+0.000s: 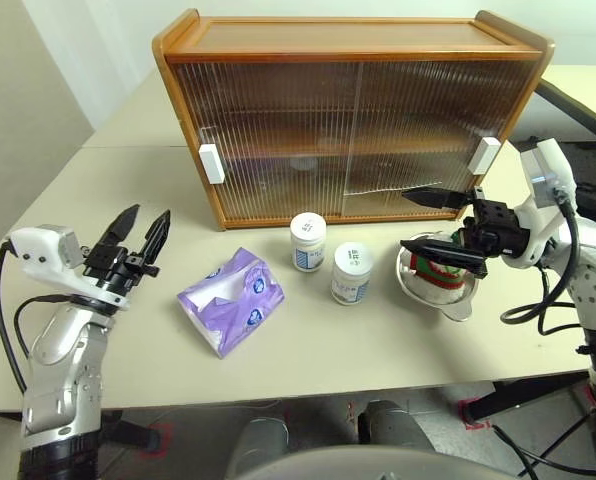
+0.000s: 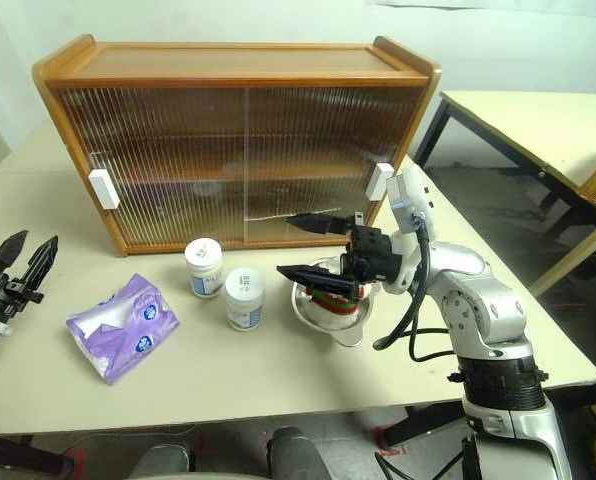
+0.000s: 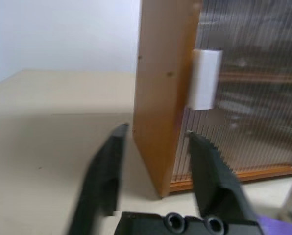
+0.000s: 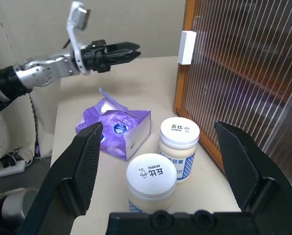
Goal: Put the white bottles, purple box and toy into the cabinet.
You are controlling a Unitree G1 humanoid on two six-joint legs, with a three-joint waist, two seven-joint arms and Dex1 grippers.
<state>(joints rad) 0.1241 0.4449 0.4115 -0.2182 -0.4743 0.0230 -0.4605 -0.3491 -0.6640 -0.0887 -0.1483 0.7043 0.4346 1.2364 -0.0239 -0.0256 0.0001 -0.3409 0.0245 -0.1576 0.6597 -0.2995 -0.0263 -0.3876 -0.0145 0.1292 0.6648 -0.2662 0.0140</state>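
Observation:
Two white bottles (image 1: 308,241) (image 1: 351,273) stand side by side on the table in front of the cabinet (image 1: 348,40), whose ribbed sliding doors are shut. The purple box (image 1: 232,300) lies to their left. The toy (image 1: 438,274) sits in a steel bowl (image 1: 460,302) to their right, partly hidden, showing red and green trim. My right gripper (image 1: 415,221) hangs open just above the bowl, pointing left toward the bottles, empty. Left of the purple box and clear of it, my left gripper (image 1: 146,218) points at the cabinet's left end, fingers a little apart, holding nothing.
White block handles (image 1: 211,163) (image 1: 485,155) sit at the outer edges of the two cabinet doors. Dim shapes show behind the ribbed panes. Bare tabletop (image 1: 128,150) lies left of the cabinet and along the front edge. Another table (image 2: 538,120) stands at the right.

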